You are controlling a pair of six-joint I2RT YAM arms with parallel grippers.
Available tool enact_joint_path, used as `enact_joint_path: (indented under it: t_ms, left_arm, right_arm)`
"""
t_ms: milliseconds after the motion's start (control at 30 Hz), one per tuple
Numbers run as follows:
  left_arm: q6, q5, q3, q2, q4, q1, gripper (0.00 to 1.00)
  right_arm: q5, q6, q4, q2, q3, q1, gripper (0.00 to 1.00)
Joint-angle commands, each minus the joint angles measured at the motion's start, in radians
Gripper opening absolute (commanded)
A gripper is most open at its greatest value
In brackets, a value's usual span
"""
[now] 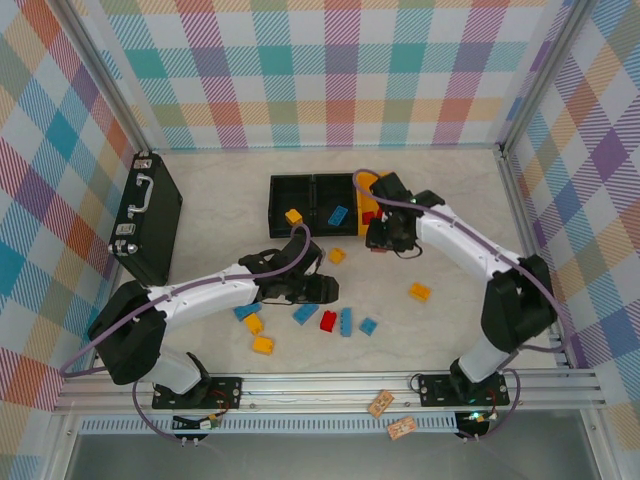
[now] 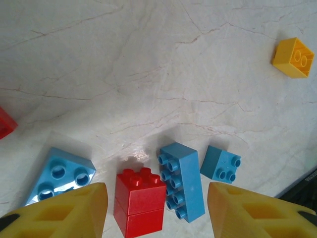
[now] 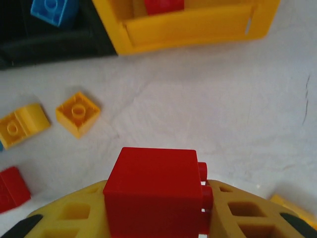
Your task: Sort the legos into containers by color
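- A red brick (image 3: 153,183) is gripped by the right gripper (image 3: 156,218). The jaws are narrowed onto its studded face and the face opposite, and its studs point to 3 o'clock. It is held clear of the table (image 2: 148,74), presumably so that it can be dropped in from above.
- The orange-yellow bin (image 3: 188,27) lies at 12 o'clock from that brick. A red piece (image 3: 164,5) is already inside, so red is judged to belong there.
- A blue brick (image 3: 52,9) rests in the black bin (image 3: 49,39) at 11 o'clock, so that bin is taken to be for blue.
- The left gripper (image 2: 158,213) is held part-open and empty above a red stack (image 2: 140,201) that sits between its fingers, apparently lined up for a grasp.
- A long blue brick (image 2: 182,181) lies just beside the stack at 3 o'clock. Contact cannot be told, but a clean closure could be hindered.
- The legos are of glossy hard plastic, blocky, with round studs. The fingers are yellow with cut-out webs. The table is pale, smooth and veined like marble.
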Motion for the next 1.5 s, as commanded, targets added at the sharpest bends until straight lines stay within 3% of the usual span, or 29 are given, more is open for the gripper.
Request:
enact_joint_path:
  t_ms: [0,200,667,833,933,1167,1467]
  left_arm:
    - [0.000,-0.056,0.038,-0.043,-0.028,-0.011,0.56]
    - [-0.006,-0.110,0.047,-0.072,-0.023,-0.011,0.56]
    - [-0.021,-0.110,0.042,-0.046,-0.016,-0.012,0.56]
    - [-0.022,-0.120,0.038,-0.049,-0.020,-0.012,0.56]
    - [-0.026,-0.137,0.034,-0.059,-0.029,-0.011,0.56]
    - [-0.052,-0.196,0.027,-0.077,-0.065,-0.008,0.56]
    - [-0.101,-0.281,0.022,-0.097,-0.152,0.013,0.56]
  right_arm:
    - [-0.006,-0.032,-0.012,0.080,0.103,-0.036,0.33]
    - [0.001,-0.032,-0.020,0.230,0.283,-0.087,0.34]
    - [-0.025,-0.018,-0.133,0.580,0.700,-0.145,0.37]
    - [-0.029,-0.012,-0.171,0.637,0.783,-0.147,0.49]
    - [-0.032,-0.011,-0.176,0.628,0.782,-0.147,0.54]
    - [-0.033,-0.025,-0.138,0.507,0.679,-0.146,0.56]
    - [-0.103,-0.009,0.025,0.198,0.295,-0.127,0.55]
